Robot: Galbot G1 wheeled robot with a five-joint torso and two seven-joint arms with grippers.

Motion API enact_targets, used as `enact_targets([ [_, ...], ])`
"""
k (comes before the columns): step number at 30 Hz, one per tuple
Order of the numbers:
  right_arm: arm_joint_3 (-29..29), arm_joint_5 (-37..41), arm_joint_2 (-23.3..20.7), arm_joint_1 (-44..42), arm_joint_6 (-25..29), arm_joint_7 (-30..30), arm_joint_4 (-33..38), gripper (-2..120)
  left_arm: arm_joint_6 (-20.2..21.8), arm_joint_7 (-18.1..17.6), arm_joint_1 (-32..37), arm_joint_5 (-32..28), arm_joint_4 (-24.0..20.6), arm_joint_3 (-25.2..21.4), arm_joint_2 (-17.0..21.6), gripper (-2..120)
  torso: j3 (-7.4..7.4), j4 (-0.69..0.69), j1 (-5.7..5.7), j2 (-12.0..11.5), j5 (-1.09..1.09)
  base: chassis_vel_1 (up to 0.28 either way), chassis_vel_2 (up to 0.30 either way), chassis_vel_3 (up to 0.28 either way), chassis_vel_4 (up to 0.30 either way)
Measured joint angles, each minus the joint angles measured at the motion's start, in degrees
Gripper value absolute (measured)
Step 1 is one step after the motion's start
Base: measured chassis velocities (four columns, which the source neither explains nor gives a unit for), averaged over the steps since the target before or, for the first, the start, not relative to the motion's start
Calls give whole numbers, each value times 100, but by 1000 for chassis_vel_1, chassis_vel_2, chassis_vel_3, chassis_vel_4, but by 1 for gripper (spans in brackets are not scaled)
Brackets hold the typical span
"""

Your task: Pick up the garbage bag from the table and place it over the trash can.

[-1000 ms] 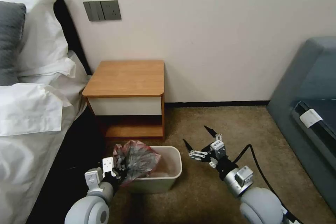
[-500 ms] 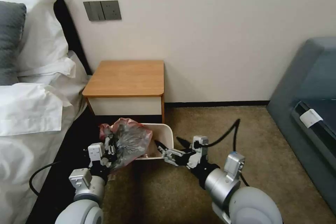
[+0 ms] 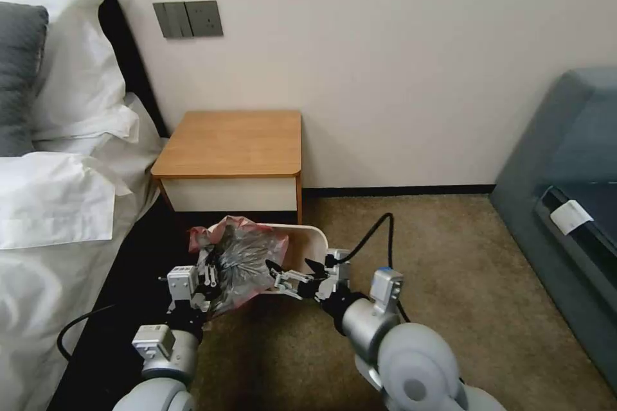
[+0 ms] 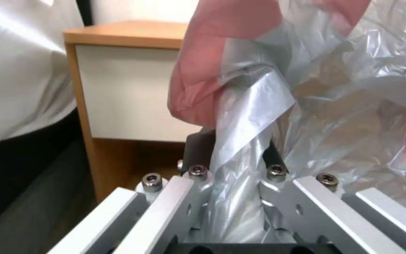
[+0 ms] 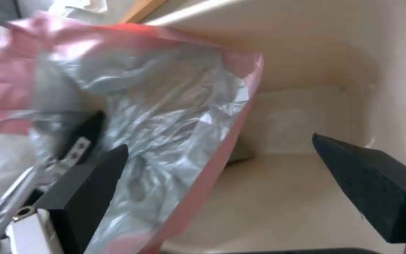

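The nightstand (image 3: 231, 141) stands against the wall, open carpet (image 3: 450, 257) to its right. Just before it, the tilted trash can (image 3: 308, 245) holds the garbage bag (image 3: 241, 257) at its mouth. The left gripper (image 3: 207, 276) pinches the bag; the right gripper (image 3: 292, 268), fingers spread, reaches into the can's opening.

No readable text

Nothing is showing legible words, brands or numbers; the white label (image 3: 571, 216) on the grey sofa (image 3: 565, 141) is looking blank.
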Motion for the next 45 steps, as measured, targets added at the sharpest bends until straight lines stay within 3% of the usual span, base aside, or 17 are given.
enact_targets([
  [9, -103, -119, 333, 264, 98, -118, -500, 100, -652, 205, 108, 137, 42, -41, -19, 7, 0, 0, 0, 0, 0, 0, 0, 0, 0],
  [14, -104, -107, 437, 291, 134, -132, -585, 100, -809, 247, 128, 161, 97, -40, -36, 7, 0, 0, 0, 0, 0, 0, 0, 0, 0],
  [19, -105, -120, 517, 293, 179, -179, -645, 86, -881, 274, 128, 173, 148, -40, -49, 7, 0, 0, 0, 0, 0, 0, 0, 0, 0],
  [25, -100, -292, 516, 279, 244, -299, -674, 58, -884, 273, 101, 175, 233, -71, -52, 7, 0, 0, 0, 0, 0, 0, 0, 0, 0],
  [27, -99, -334, 507, 275, 263, -326, -676, 57, -884, 270, 100, 172, 240, -76, -52, 7, 0, 0, 0, 0, 0, 0, 0, 0, 0],
  [30, -76, -462, 480, 254, 319, -426, -678, 39, -885, 261, 99, 167, 276, -112, -53, 7, 0, 0, 0, 0, 0, 0, 0, 0, 0],
  [34, -65, -518, 474, 234, 338, -490, -677, 30, -893, 255, 105, 166, 301, -132, -52, 7, 0, 0, 0, 0, 0, 0, 0, 0, 0],
  [39, -83, -644, 518, 210, 372, -573, -696, 8, -922, 254, 130, 164, 287, -120, -61, 7, 0, 0, 0, 0, 0, 0, 0, 0, 0],
  [42, -99, -692, 525, 207, 382, -598, -708, 0, -932, 252, 139, 162, 277, -119, -62, 7, 0, 0, 0, 0, 0, 0, 0, 0, 0],
  [45, -115, -721, 513, 208, 387, -625, -708, 0, -944, 251, 152, 161, 274, -121, -62, 7, 0, 0, 0, 0, 0, 0, 0, 0, 0],
])
